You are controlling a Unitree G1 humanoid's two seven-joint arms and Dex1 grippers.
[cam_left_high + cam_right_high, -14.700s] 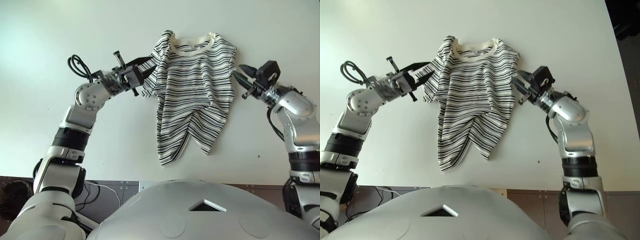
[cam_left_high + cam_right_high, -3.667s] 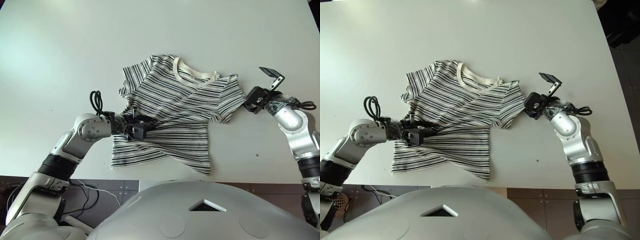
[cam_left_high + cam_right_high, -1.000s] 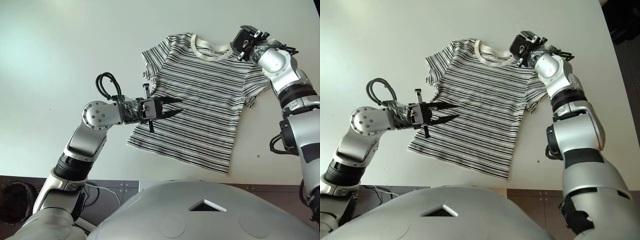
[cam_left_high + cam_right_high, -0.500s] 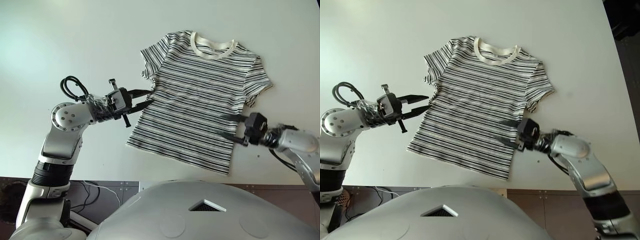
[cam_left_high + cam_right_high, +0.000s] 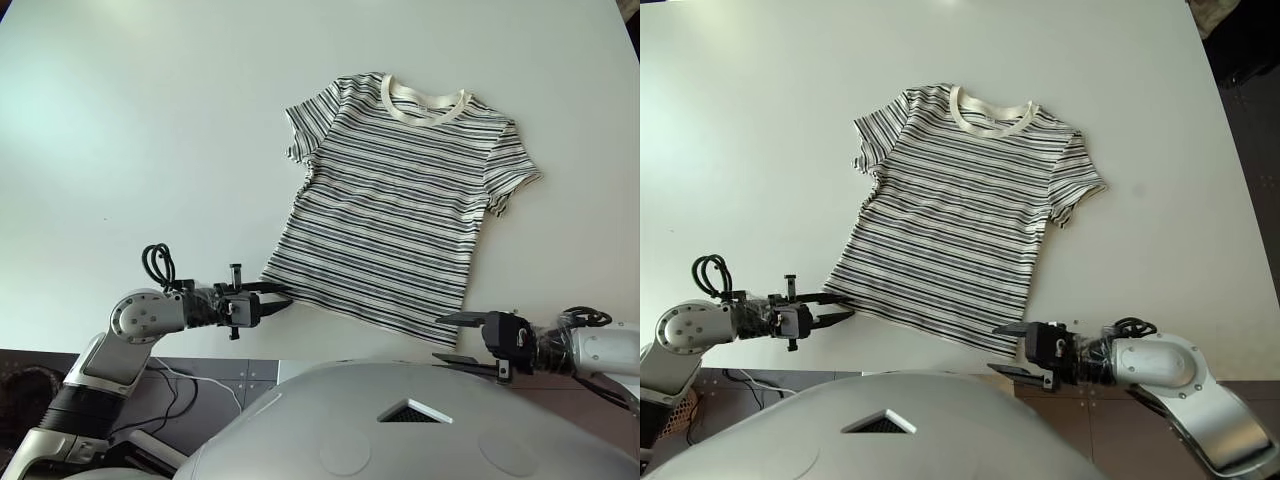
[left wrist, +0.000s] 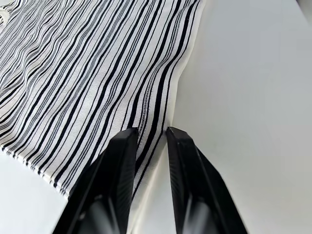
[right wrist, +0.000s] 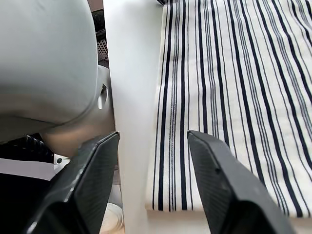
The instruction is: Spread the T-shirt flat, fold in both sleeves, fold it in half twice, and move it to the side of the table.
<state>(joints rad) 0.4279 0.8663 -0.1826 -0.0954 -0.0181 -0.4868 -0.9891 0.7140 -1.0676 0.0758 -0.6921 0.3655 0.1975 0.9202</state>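
The black-and-white striped T-shirt (image 5: 400, 200) lies spread flat on the white table (image 5: 130, 130), collar at the far side, both sleeves out. My left gripper (image 5: 282, 294) is low at the near left corner of the hem. It is open by a narrow gap, and in the left wrist view that gripper (image 6: 152, 130) has the hem edge (image 6: 146, 105) showing between its fingers. My right gripper (image 5: 448, 337) stands partly open at the table's front edge, just off the near right hem corner. In the right wrist view the gripper (image 7: 153, 134) frames that corner (image 7: 175, 195).
The table's front edge (image 5: 150, 350) runs right under the right gripper. Its right edge (image 5: 1230, 140) meets dark floor. Bare white tabletop lies on the left and far side of the shirt.
Both arms have dropped toward the table's front edge. The left gripper went from the shirt's left side to the near left hem corner. The right gripper went from the shirt's right side to the near right hem corner.
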